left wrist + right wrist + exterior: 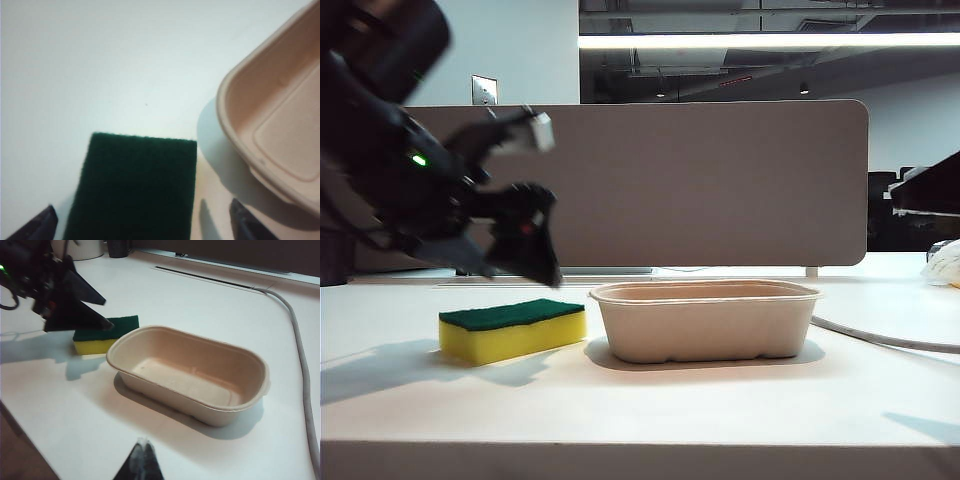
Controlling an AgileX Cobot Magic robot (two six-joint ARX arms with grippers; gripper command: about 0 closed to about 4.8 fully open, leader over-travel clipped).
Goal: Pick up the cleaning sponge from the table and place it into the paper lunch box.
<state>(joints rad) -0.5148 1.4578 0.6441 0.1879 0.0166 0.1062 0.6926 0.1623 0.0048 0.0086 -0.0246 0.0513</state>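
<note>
Sponge (513, 331): yellow foam, green scouring top; left gripper (142, 222) above, jaws wide.

A cleaning sponge (512, 331) of porous yellow foam, topped by a coarse, fibrous dark green scouring layer, lies directly beneath the spread black plastic fingers (37, 227) of the left gripper (525, 262). Just beside that gripper sits the paper lunch box (706, 320), moulded beige pulp with a matt, faintly grainy skin and a smooth rolled rim. Both rest on the table (640, 410), a smooth white top with a soft sheen. The right gripper (141, 464), dark, fingertips together, hangs well away from the box.
</note>
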